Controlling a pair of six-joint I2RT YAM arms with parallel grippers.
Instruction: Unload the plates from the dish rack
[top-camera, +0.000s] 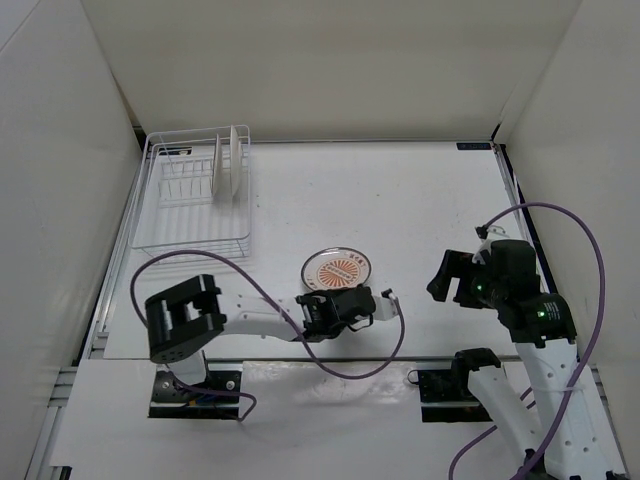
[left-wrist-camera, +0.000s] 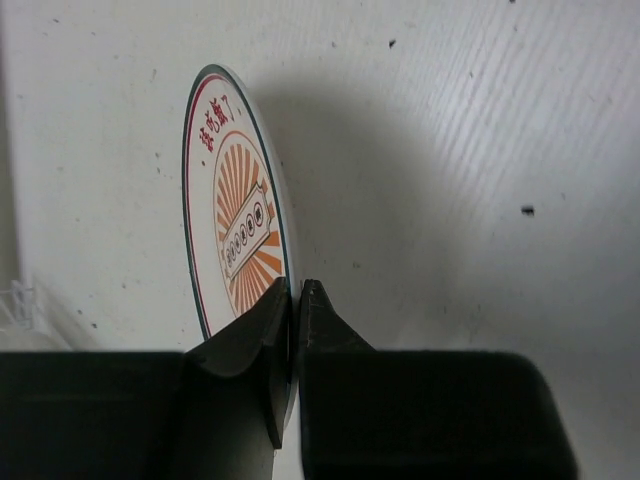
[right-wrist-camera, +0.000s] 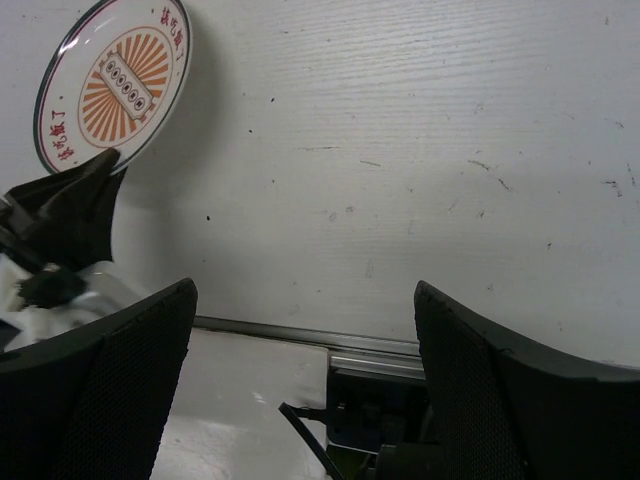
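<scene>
The left end effector (left-wrist-camera: 296, 292), grasping the sunburst plate (left-wrist-camera: 232, 215) by its rim at the tabletop (top-camera: 420, 200), should probably release it next; the right end effector (right-wrist-camera: 305, 300) is released.

Plates, three in all: one small round white-rimmed plate with an orange-brown sunburst centre (top-camera: 337, 268), and two thin white plates seen edge-on, the left edge-on plate (top-camera: 216, 165) and the right edge-on plate (top-camera: 238, 160). One white wire rectangular dish rack (top-camera: 190, 240) holds those two; the third plate is outside it. One white counter (top-camera: 420, 200). Two black-and-white robot arms: the left arm (top-camera: 260, 320) and the right arm (top-camera: 540, 320). Each ends in two black fingers, four altogether: the left arm's fingers (left-wrist-camera: 250, 340) and the right arm's fingers (right-wrist-camera: 110, 390). Two purple cables: the left purple cable (top-camera: 345, 376) and the right purple cable (top-camera: 545, 206).
</scene>
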